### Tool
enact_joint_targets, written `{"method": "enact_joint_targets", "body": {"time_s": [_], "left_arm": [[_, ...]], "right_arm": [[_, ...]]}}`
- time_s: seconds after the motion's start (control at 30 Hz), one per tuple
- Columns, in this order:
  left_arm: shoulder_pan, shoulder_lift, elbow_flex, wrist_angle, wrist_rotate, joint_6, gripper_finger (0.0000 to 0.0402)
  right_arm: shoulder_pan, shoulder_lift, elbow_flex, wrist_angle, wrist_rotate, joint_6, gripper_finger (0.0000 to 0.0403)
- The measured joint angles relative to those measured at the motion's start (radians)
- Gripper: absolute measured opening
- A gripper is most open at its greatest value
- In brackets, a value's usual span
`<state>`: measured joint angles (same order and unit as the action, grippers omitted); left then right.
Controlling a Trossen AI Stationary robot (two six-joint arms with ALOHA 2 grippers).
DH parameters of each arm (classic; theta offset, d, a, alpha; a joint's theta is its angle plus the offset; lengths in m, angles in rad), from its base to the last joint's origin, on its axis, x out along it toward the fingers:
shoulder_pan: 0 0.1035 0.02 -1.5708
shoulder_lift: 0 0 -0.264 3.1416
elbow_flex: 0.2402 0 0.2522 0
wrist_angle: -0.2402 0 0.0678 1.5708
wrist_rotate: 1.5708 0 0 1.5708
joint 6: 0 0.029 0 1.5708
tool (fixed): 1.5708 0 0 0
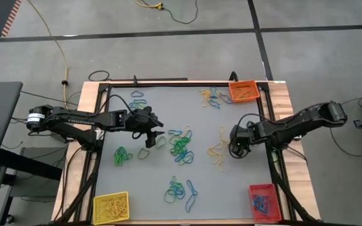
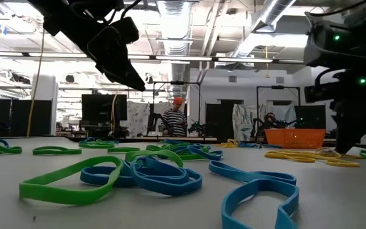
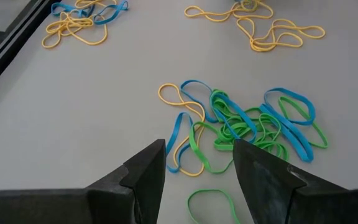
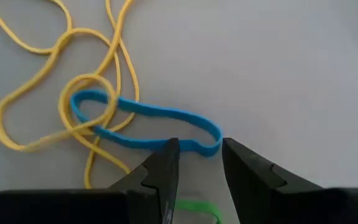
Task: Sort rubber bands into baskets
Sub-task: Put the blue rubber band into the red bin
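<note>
Many rubber bands [image 1: 181, 145] lie scattered mid-tabletop, some already in the corner baskets [image 1: 243, 91]. Left gripper [image 1: 151, 139] hangs part-open and empty above them; right gripper [image 4: 199, 163], near the right edge, straddles a blue band [image 4: 148, 124] with part-open jaws

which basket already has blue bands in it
The red basket, at the table corner on the right arm's side; the yellow basket holds yellow bands, the orange basket a few yellowish ones.

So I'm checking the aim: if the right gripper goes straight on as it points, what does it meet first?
Probably the blue rubber band: the open right gripper straddles its near edge, though its height above the band is unclear.
</note>
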<state>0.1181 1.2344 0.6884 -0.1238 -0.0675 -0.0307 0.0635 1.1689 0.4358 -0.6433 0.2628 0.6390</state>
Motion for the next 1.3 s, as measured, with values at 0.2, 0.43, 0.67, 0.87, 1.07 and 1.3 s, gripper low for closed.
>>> {"method": "enact_joint_targets", "body": {"time_s": [0.2,0.43,0.67,0.87,1.07,1.3], "left_arm": [[0.0,0.0,0.0,0.0,0.0,0.0,0.0178],[0.0,0.0,0.0,0.0,0.0,0.0,0.0178],[0.0,0.0,0.0,0.0,0.0,0.0,0.0178],[0.0,0.0,0.0,0.0,0.0,0.0,0.0178],[0.0,0.0,0.0,0.0,0.0,0.0,0.0178],[0.0,0.0,0.0,0.0,0.0,0.0,0.0178]], "right_arm": [[-0.07,-0.001,-0.013,0.049,-0.039,-0.032,0.0135],[-0.087,0.001,-0.014,0.066,-0.059,-0.062,0.0019],[-0.072,-0.007,0.015,0.034,-0.054,-0.059,0.0018],[-0.012,-0.056,0.084,-0.072,-0.044,-0.028,0.0017],[0.099,-0.114,0.157,-0.226,-0.026,0.062,0.0017],[0.289,-0.192,0.238,-0.342,-0.013,0.204,0.0017]]}}
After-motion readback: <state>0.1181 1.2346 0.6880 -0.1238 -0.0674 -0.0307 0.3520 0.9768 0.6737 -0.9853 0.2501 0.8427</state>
